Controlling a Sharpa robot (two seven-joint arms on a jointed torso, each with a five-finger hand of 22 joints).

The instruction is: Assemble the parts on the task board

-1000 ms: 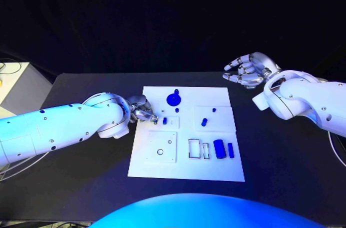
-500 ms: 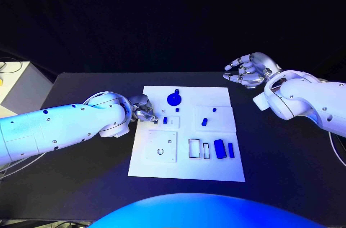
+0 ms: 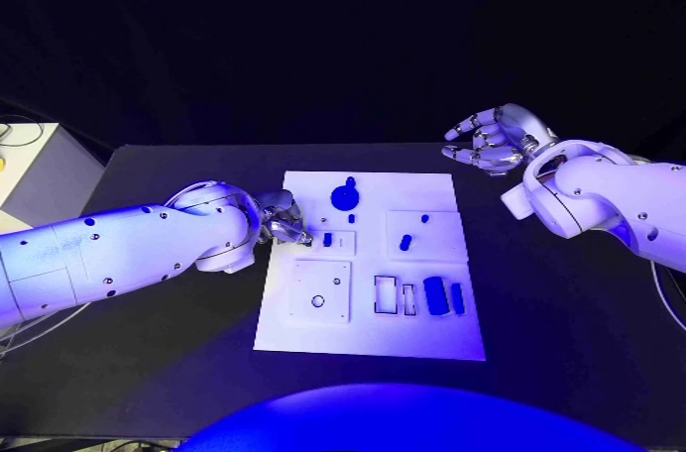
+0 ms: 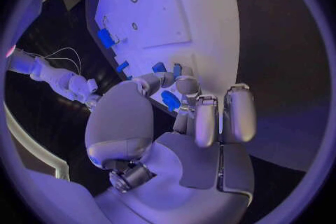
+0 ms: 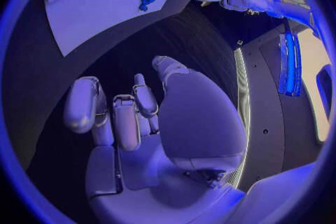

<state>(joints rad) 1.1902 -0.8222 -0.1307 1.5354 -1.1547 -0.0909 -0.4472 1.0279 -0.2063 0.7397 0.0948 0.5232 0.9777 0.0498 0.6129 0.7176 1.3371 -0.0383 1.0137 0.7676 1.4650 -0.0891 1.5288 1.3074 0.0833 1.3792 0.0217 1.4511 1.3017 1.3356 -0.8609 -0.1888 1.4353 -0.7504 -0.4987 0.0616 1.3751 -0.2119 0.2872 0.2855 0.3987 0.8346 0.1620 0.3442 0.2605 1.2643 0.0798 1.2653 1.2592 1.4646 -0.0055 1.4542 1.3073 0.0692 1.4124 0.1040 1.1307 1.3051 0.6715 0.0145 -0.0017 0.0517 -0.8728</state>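
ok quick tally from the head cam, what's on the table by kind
blue parts on the board: 7
white task board: 1
hands: 2, left hand and right hand
total: 10

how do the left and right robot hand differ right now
The left robot hand is at the task board's left edge; the right robot hand hangs off the board, beyond its far right corner. The left pinches a small blue part in its fingertips; the right holds nothing, fingers loosely curled. Both are silver, on white arms.
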